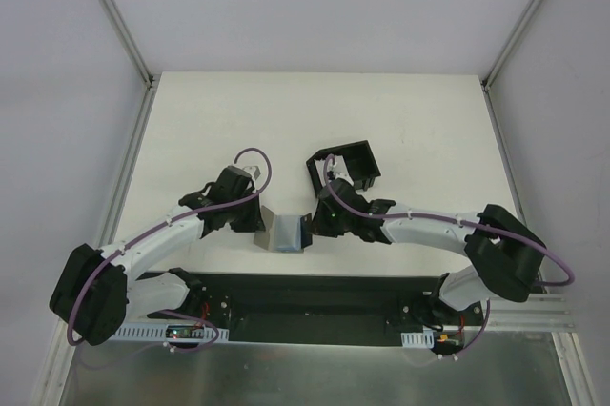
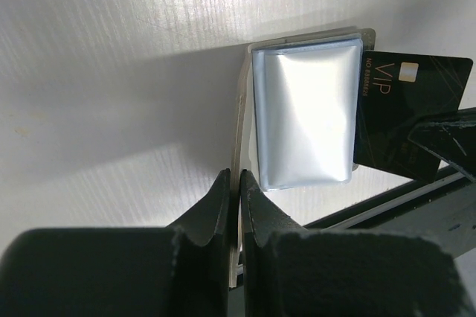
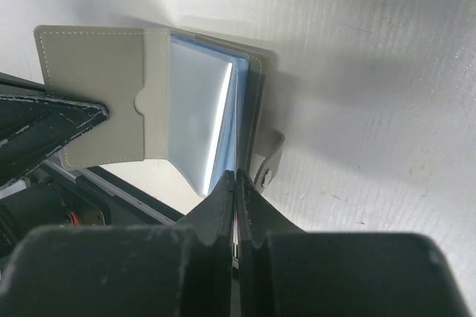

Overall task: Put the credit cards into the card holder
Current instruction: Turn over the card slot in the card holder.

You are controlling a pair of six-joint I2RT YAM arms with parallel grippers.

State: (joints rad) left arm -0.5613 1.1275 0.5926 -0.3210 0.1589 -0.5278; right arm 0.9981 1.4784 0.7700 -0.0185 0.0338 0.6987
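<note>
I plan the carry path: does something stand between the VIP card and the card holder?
Nothing loose on the table; the right pincer, gripping the card, sits at its outer side, not between it and the card holder.

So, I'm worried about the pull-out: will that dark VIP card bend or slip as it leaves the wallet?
Probably stiff: the VIP card juts flat and straight from the wallet. Its smooth face may slip, so a thin edge grip seems chancy. The shiny plastic sleeves look floppy and could drag along.
</note>
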